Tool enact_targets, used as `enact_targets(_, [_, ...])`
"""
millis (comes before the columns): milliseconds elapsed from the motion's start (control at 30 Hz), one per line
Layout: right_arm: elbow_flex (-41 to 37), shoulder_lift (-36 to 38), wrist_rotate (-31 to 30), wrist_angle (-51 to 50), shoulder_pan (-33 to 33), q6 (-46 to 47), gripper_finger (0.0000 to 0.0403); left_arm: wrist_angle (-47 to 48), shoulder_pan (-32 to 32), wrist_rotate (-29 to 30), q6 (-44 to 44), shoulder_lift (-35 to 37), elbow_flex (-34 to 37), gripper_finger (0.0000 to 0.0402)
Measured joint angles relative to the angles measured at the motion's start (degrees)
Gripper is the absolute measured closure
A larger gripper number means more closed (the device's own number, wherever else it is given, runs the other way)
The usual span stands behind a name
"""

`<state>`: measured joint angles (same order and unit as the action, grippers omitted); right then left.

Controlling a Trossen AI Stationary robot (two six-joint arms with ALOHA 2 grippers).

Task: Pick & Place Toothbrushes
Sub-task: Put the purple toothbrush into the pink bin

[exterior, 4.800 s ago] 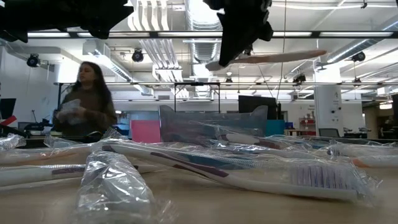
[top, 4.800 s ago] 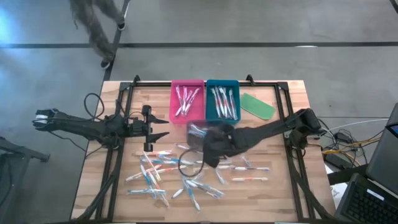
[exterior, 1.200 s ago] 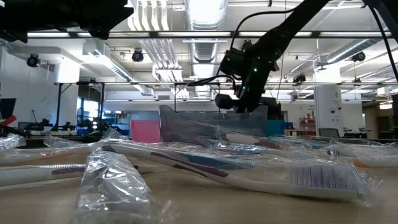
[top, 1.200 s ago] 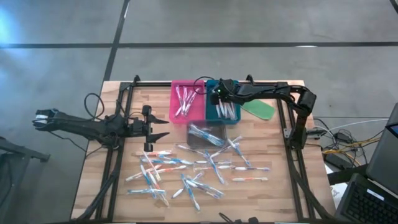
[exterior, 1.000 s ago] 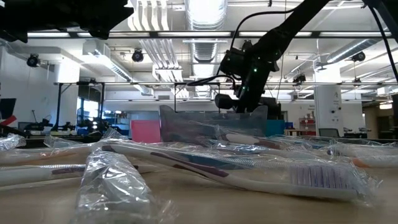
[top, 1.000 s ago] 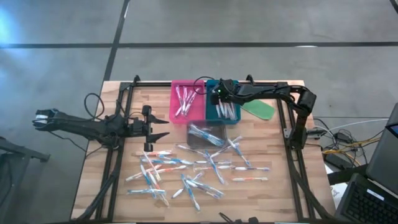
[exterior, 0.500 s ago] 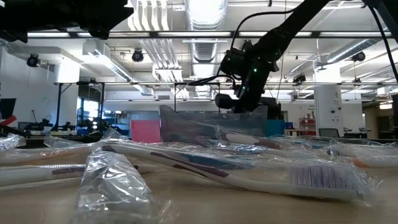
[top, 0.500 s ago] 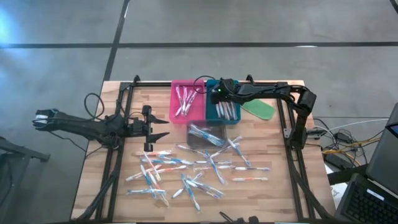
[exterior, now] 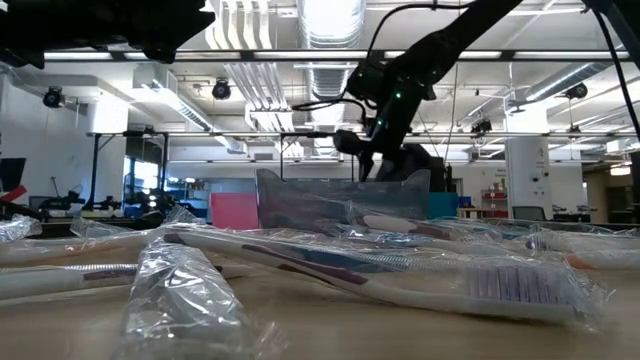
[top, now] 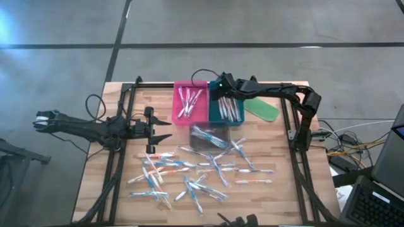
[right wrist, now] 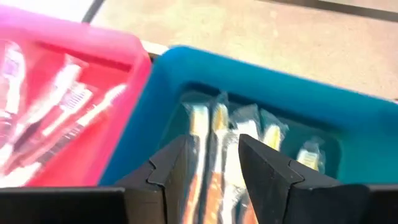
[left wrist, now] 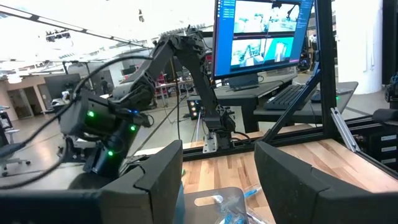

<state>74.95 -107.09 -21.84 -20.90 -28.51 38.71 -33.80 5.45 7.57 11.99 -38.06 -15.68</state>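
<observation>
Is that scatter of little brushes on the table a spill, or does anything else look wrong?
Nothing looks damaged. The loose toothbrushes lie criss-crossed on the table, apparently unsorted; others lie in the pink tray and teal tray.

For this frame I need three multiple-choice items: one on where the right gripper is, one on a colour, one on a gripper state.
1. Where is the right gripper?
A. over the teal tray
B. over the loose toothbrushes
C. off the table

2. What colour is the tray left of the teal tray in the high view?
A. yellow
B. pink
C. white

3. How are the right gripper's fingers?
A. clamped on a toothbrush
B. apart, holding nothing
C. out of view

Key: 1 A, the right wrist view looks down at a slant into the teal tray. 2 B, the pink tray sits beside it. 3 B, a bare gap shows between the fingers, with wrapped toothbrushes lying below in the tray.
</observation>
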Motion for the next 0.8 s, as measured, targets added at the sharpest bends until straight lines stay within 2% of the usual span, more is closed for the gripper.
enact_targets(300, [7.0, 0.0, 6.3, -3.7, 0.0, -4.5, 0.0279, 0.0, 0.0, 0.0, 0.0, 0.0, 0.0, 0.0196])
enact_targets(800, [22.9, 0.2, 7.4, -22.0, 1.6, -8.9, 0.0356, 0.0, 0.0, 0.0, 0.1, 0.0, 0.0, 0.0196])
